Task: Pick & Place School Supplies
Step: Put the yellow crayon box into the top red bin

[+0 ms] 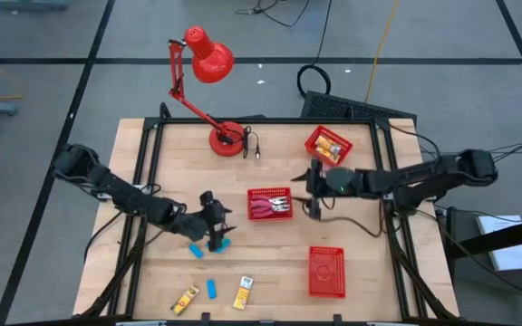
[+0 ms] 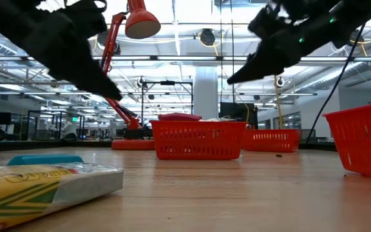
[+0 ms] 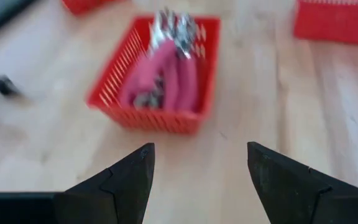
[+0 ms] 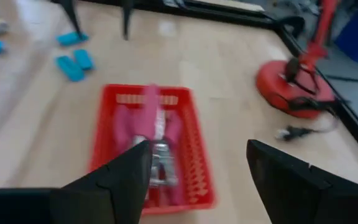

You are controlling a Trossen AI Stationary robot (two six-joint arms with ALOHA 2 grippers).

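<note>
Left hand (image 1: 214, 226) fingers spread, held low, right hand (image 1: 314, 188) fingers apart, raised, both empty

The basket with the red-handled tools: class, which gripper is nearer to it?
Right. The right gripper is open just beside the basket; the left gripper is open farther off, over the blue blocks.

1. You are working in a robotics lab set inside a large open industrial hall, not a home or a shop.
2. The low view shows you a high ceiling with exposed ducts and pipes (image 2: 192, 61), strip lighting and a white column (image 2: 206, 90).
3. From above you see a grey floor (image 1: 53, 81) marked with dark tape lines and loose cables (image 1: 379, 45).
4. The wooden table (image 1: 270, 258) sits in a black metal frame (image 1: 148, 163).
</note>
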